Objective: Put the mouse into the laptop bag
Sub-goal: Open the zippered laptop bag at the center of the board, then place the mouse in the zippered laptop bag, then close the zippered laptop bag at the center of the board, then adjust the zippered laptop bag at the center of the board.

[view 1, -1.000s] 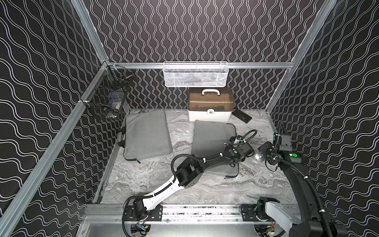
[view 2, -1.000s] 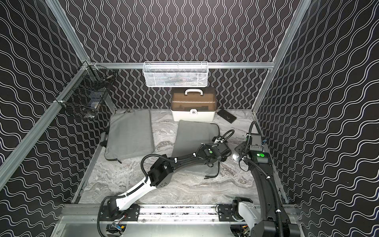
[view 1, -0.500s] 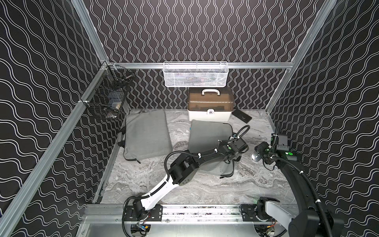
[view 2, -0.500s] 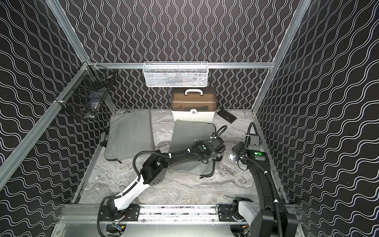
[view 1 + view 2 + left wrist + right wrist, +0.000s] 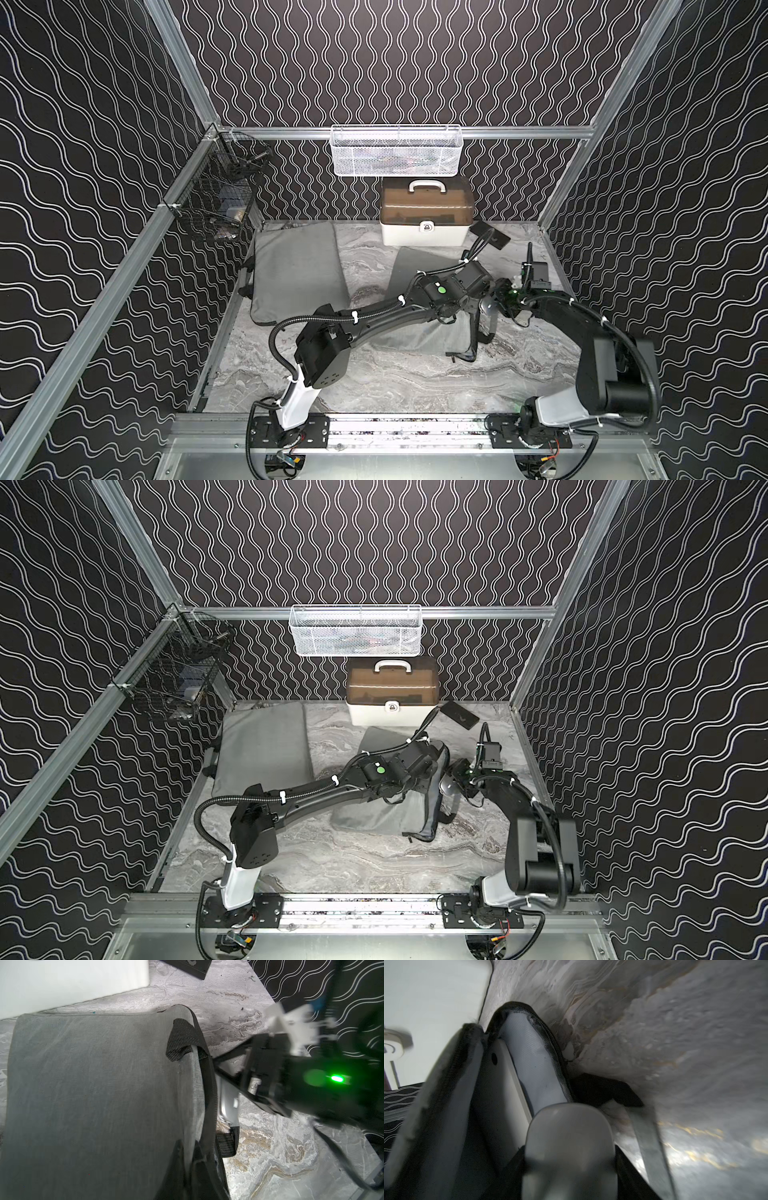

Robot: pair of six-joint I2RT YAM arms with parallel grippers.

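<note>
Mouse (image 5: 569, 1136): light, hard, slick shell; right end effector (image 5: 571, 1167) grasps its sides at bag (image 5: 93, 1084) mouth, near bench (image 5: 259, 1147) right edge. Bag soft, floppy; left end effector (image 5: 188, 1145) clenched on upper rim, holding mouth open.

Silver mouse (image 5: 569, 1136) at mouth of grey laptop bag (image 5: 93, 1095)
</note>
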